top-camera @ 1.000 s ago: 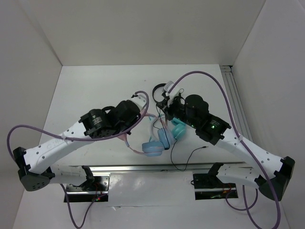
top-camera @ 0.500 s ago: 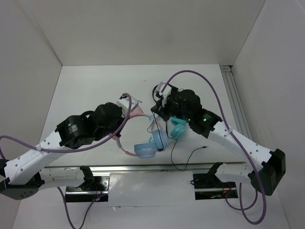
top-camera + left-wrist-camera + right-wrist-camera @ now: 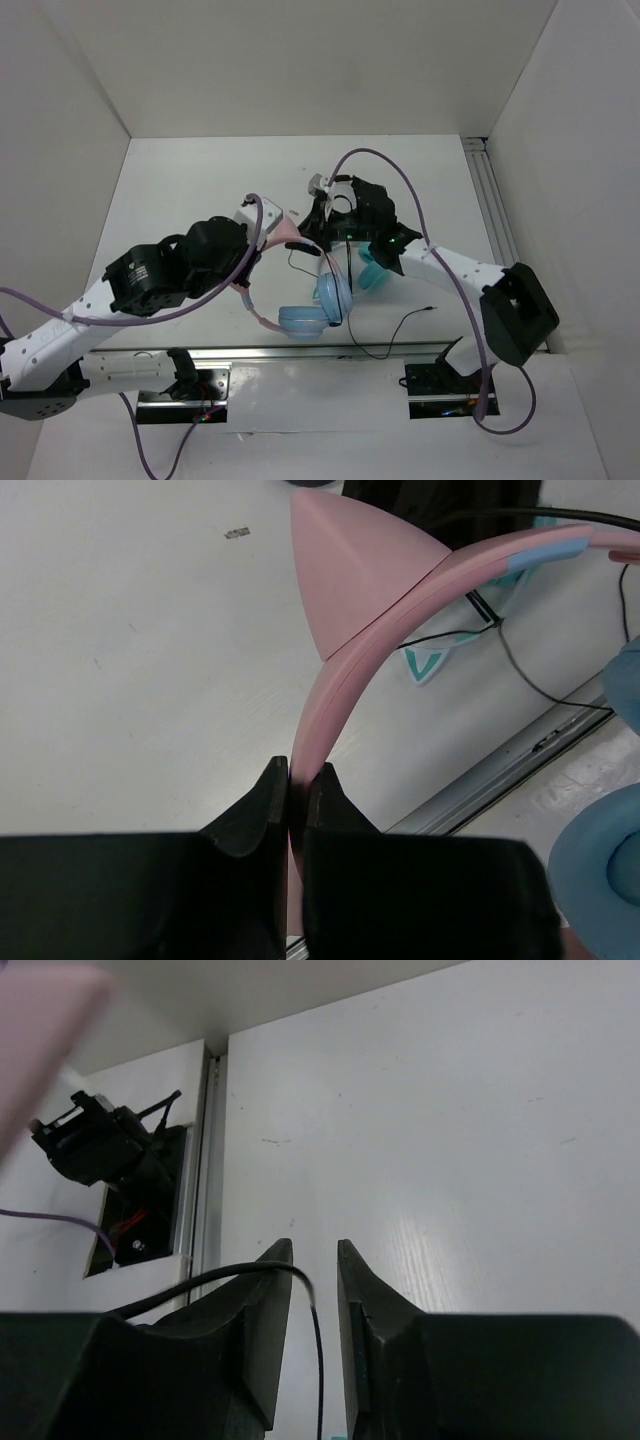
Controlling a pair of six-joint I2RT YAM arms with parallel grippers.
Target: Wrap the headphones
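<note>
The headphones hang from my left gripper (image 3: 260, 250), which is shut on the pink headband (image 3: 345, 680) just below a pink cat ear (image 3: 350, 570). In the top view the two light blue ear cups (image 3: 318, 308) lie at the near middle of the table. Both cups show in the left wrist view (image 3: 600, 870). The thin black cable (image 3: 385, 345) trails right to its plug (image 3: 434, 308). My right gripper (image 3: 308, 232) sits right beside the headband. In the right wrist view its jaws (image 3: 313, 1248) stand slightly apart, and the cable (image 3: 318, 1360) drapes over the left finger and runs down between them.
Teal-cupped cat-ear headphones (image 3: 376, 270) lie under my right arm, and their teal ear (image 3: 424, 664) shows in the left wrist view. An aluminium rail (image 3: 300, 352) runs along the near table edge, another rail (image 3: 490, 200) along the right. White walls enclose the table.
My right gripper moved left toward the headband, its arm stretching out. My left arm pulled back to the left with the headband, and the ear cups shifted slightly left and nearer.
</note>
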